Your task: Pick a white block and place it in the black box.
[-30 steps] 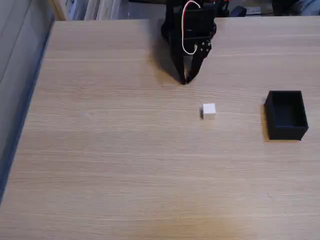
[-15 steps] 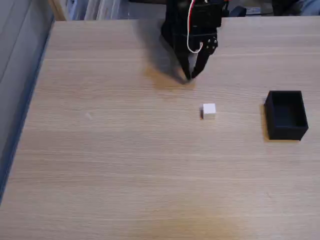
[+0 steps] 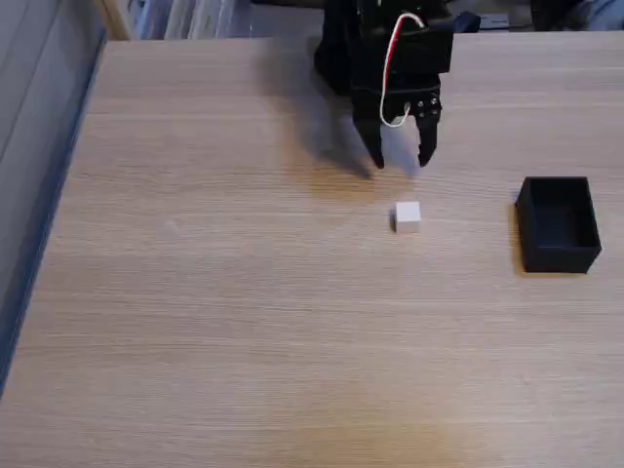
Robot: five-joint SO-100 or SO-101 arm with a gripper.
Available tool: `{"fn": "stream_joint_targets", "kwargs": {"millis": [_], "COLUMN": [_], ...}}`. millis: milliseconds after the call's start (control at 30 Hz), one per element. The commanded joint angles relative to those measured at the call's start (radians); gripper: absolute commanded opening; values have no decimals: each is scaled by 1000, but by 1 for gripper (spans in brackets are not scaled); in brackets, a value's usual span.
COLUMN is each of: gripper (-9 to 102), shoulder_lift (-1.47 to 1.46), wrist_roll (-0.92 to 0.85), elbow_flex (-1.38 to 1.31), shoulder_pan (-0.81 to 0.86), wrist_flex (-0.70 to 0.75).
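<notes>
Tool (image 3: 401, 164) spread wide w/ nothing in it, just behind white block (image 3: 408, 216); black box (image 3: 558, 223) well right.

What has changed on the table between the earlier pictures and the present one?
In the fixed view the gripper has moved to the right, toward the white block, and its jaws, nearly closed earlier, have opened. It holds nothing and hangs just behind the block, apart from it. The white block and the black box stayed in their places on the wooden table.
</notes>
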Motion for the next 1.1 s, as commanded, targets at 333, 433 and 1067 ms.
{"fn": "stream_joint_targets", "kwargs": {"millis": [333, 433, 1067], "gripper": [30, 30, 29], "shoulder_lift": [-166, -225, -448], "wrist_roll": [-12, -9, 8], "elbow_flex": [-87, -121, -279], "shoulder_pan": [-2, 5, 21], "wrist_flex": [-112, -129, -173]}}
